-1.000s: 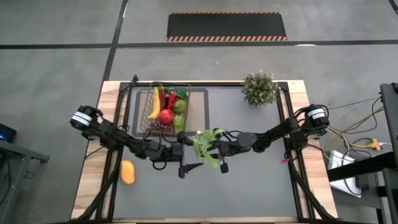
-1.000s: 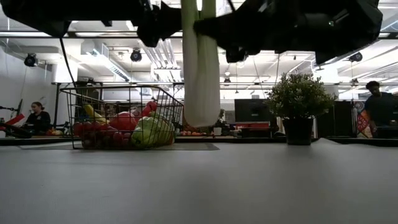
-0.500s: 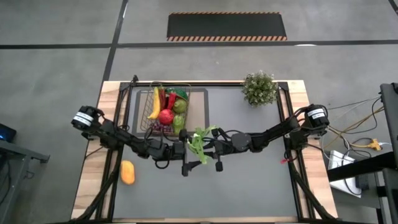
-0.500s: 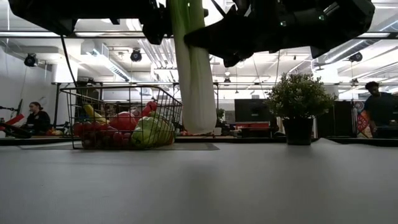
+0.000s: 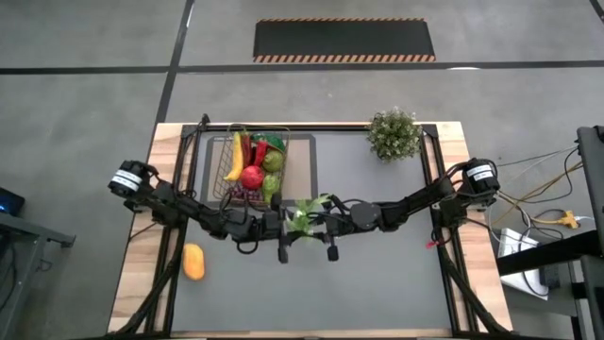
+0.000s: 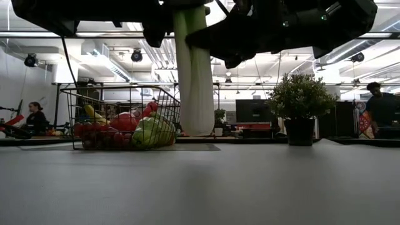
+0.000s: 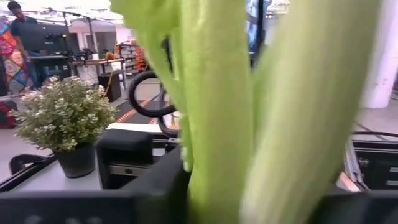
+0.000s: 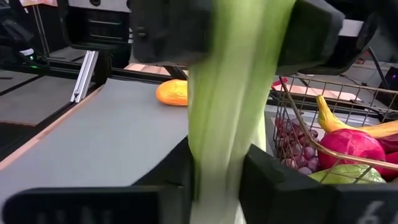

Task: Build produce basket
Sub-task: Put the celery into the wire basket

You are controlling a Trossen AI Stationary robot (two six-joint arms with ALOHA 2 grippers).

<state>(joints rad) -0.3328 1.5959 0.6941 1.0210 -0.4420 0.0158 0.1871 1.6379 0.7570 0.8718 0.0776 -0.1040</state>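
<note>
A long green-white leek (image 6: 195,87) hangs upright over the middle of the table, just near of the wire basket (image 5: 253,170). Both grippers meet at its leafy green top (image 5: 304,215): my left gripper (image 5: 291,225) from the table's left and my right gripper (image 5: 317,222) from the right, each shut on it. The basket holds a banana, a red apple, green pears, grapes and red chilies. An orange fruit (image 5: 193,262) lies on the table at the near left. My left gripper has the leek's green upper stalks (image 7: 224,143) between its two fingers (image 7: 165,193). It reaches in level from the table's left, across the upright leek. My right gripper pinches the green stalk (image 8: 227,155) between its two fingers (image 8: 273,180), level from the table's right and across it. The leek hangs straight down, its white lower end (image 6: 197,125) clear of the table.
A potted green plant (image 5: 394,134) stands at the far right of the mat. The basket's near wall (image 8: 298,134) is close beside the leek. Open grey mat (image 5: 377,283) lies toward the near edge.
My right gripper has carried the hanging leek a little toward the table's left and far edge. The leek has come up against my left gripper and stayed upright and clear of the table.
</note>
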